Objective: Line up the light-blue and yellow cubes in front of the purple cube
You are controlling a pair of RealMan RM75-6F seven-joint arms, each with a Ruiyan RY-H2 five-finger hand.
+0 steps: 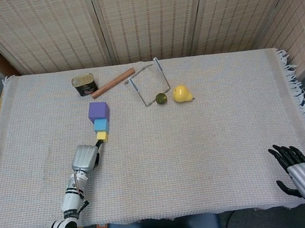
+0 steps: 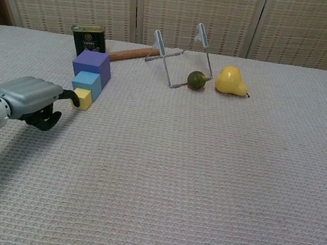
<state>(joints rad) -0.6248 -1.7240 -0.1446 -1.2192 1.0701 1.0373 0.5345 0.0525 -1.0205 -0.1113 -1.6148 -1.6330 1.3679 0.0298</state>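
Silver-backed, your right hand (image 1: pixel 304 176) lay at the near right corner of the woven cloth (image 1: pixel 210 135), dark fingers spread and holding nothing. Your left hand (image 1: pixel 85 157) rested low on the near left side, most fingers curled under and one dark fingertip (image 2: pixel 74 99) stretched out to touch the yellow cube (image 1: pixel 102 135); it gripped nothing, and I could not tell more of its closure than that. You had the yellow cube sitting against the light-blue cube (image 1: pixel 101 125), which in turn sat against the purple cube (image 1: pixel 98 111), the three in a row running away from you. Farther back stood a small tin (image 1: pixel 84 84), a wooden rod (image 1: pixel 113 82), a wire stand (image 1: pixel 149 81), a green fruit (image 1: pixel 162 98) and a yellow pear (image 1: pixel 181 93).
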